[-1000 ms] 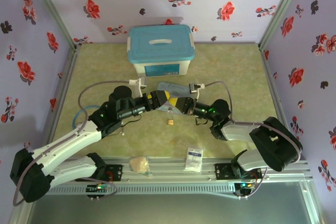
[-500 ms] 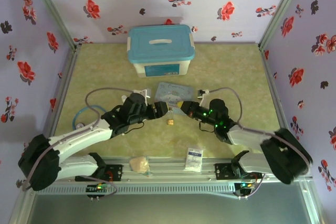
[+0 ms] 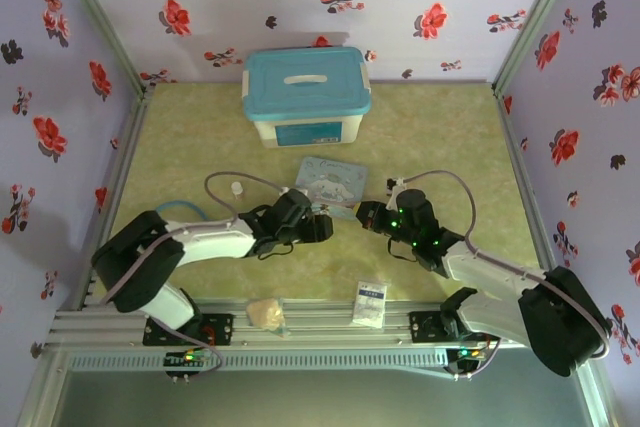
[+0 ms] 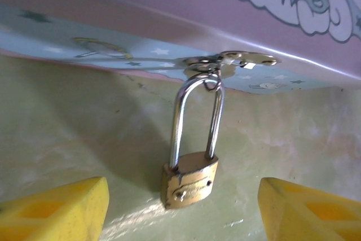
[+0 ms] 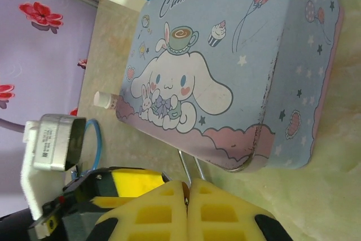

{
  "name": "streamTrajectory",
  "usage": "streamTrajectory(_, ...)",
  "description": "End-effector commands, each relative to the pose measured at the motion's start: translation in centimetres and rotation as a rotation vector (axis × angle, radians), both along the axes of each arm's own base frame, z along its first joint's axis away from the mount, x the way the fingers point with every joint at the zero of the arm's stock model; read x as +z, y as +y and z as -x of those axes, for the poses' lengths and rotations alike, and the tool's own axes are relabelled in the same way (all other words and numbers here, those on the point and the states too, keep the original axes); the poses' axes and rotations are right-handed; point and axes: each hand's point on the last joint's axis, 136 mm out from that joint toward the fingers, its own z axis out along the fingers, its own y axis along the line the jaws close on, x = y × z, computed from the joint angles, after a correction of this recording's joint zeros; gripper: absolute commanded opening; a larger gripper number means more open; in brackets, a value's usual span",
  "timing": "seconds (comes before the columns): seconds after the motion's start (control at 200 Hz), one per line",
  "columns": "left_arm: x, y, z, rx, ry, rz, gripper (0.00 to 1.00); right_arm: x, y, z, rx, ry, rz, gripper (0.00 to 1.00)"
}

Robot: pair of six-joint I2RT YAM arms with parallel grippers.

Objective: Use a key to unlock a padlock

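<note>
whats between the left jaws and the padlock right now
Nothing. In the left wrist view the padlock lies on bare green table, in the gap between the open yellow jaws of the left gripper, touching neither.

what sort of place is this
Most likely a lab test booth, not a home: a small table walled by flowered panels on metal framing, with a left arm and right arm bolted to its near rail.
</note>
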Motion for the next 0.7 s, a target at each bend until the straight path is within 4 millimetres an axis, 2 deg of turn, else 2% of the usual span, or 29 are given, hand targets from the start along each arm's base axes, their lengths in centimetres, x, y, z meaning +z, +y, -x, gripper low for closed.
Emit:
streamTrajectory(0.0, 0.5, -1.7, -0.9, -0.012, -0.062, 0.022, 0.68, -0.1, -0.1, 0.1, 0.005, -0.033, 0.013, 0.0)
streamTrajectory(0.135, -0.8, -1.5, -1.4, 0.024, -0.075, 0.007, 0.64, 0.0, -0.2, 0.3, 0.008, -0.041, 0.012, 0.0)
streamTrajectory(0.28, -1.9, -2.1, -1.3, -0.002, -0.073, -0.04, 0.58, -0.2, -0.3, 0.5, 0.013, -0.034, 0.025, 0.0)
streamTrajectory(0.365, -2.0, -2.8, -0.8, -0.011, -0.064, -0.031, 0.48, -0.4, -0.6, 0.7, 0.01, -0.031, 0.035, 0.0)
streamTrajectory(0.435, -2.2, -3.1, -0.4, -0.003, -0.053, -0.021, 0.46, -0.4, -0.8, 0.9, 0.002, -0.031, 0.035, 0.0)
streamTrajectory(0.57, -2.0, -3.8, 0.1, 0.006, -0.051, 0.008, 0.35, -0.7, -1.4, 1.2, -0.014, -0.028, 0.04, 0.0)
streamTrajectory(0.695, -1.0, -4.5, 0.1, 0.028, -0.048, 0.071, 0.3, -0.8, -1.5, 1.5, -0.012, -0.018, 0.039, 0.0)
